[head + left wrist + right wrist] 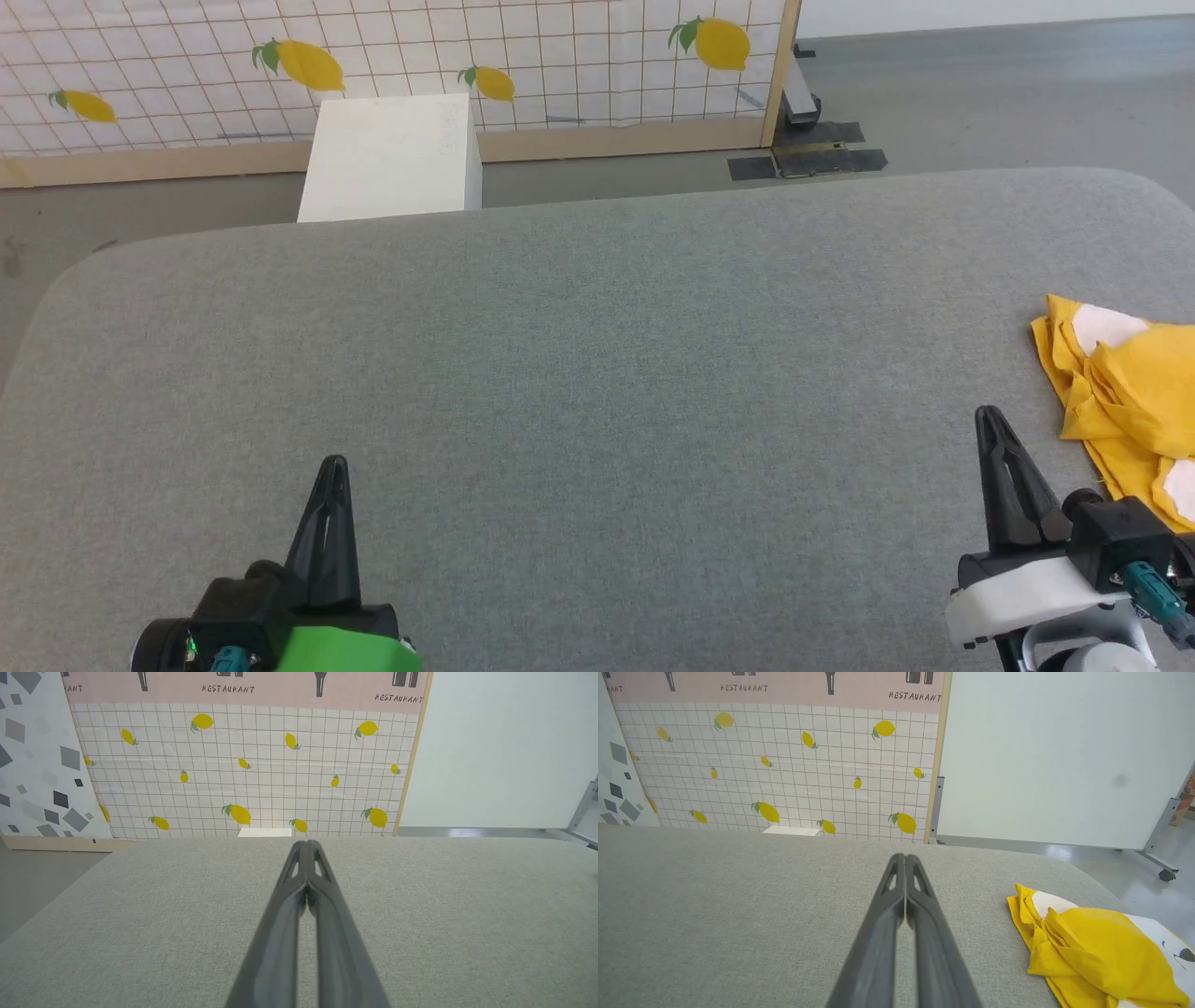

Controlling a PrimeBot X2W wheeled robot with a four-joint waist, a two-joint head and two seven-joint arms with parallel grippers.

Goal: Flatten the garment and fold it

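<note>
Garment: bright yellow T-shirt [1101, 947], crumpled into a loose heap of folds, with white patches showing among the yellow. A scrap of dark print is visible at the edge of the right wrist view.
Garment position: lying on the grey padded surface [579, 355] at its right side, partly cut off by the right border of the head view. Nothing grips it.
Right gripper [990, 420]: fingers pressed together along their length, tips meeting, grasping nothing. It points toward the far edge and is just left of the heap, near it but apart from it.
Left gripper [334, 467]: clenched the same way and empty. It is at the lower left of the head view, well apart from the garment.
Gripper height: neither set of fingertips touches the surface; both are well above it.
Surface: grey woven fabric covering with rounded far corners.
White box [392, 159]: stands on the floor [980, 103] just beyond the far edge, left of centre.
Lemon-print panel [560, 56]: white grid with yellow lemons and a wooden frame, upright behind the box. A pink band above reads "RESTAURANT".
Black tape patches [808, 161]: on the floor at the panel's right foot.
White board [1064, 756]: plain, on a metal castor frame, right of the lemon panel.
</note>
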